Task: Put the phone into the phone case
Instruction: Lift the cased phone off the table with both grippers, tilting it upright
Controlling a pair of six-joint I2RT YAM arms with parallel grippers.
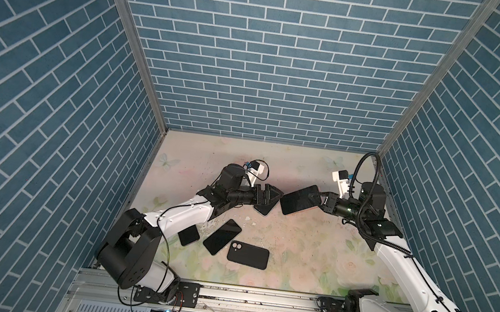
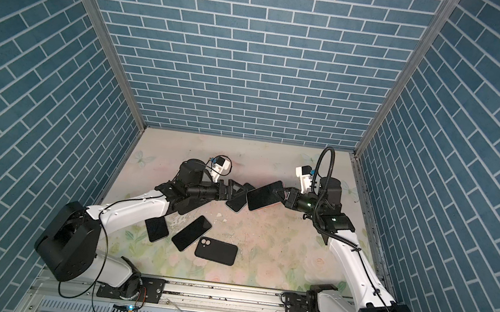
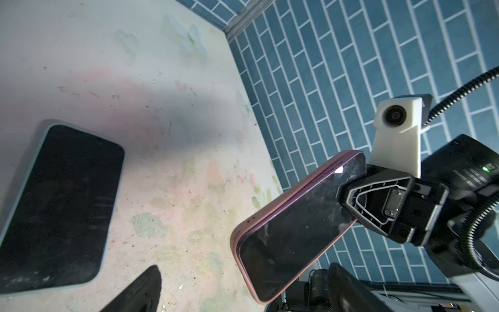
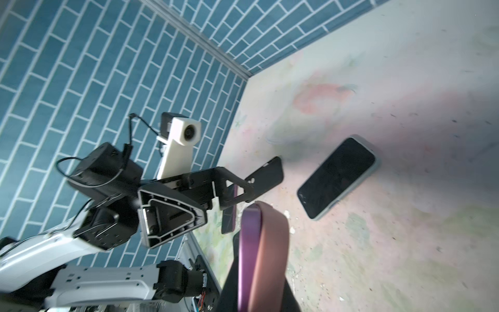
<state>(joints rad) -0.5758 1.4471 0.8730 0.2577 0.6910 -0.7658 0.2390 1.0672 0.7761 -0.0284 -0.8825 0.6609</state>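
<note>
Right claw [image 1: 318, 201] grips the pink-cased phone [image 1: 297, 201] off the surface [image 1: 295, 250]; the left claw [image 1: 271, 198] gapes empty just beside it.

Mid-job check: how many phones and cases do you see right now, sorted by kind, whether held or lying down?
Cased phones: 2, the pink-cased phone in the right gripper and the pale-blue-cased phone lying flat
Bare phones: 2
Empty cases: 2, the black cases
Total: 6
</note>
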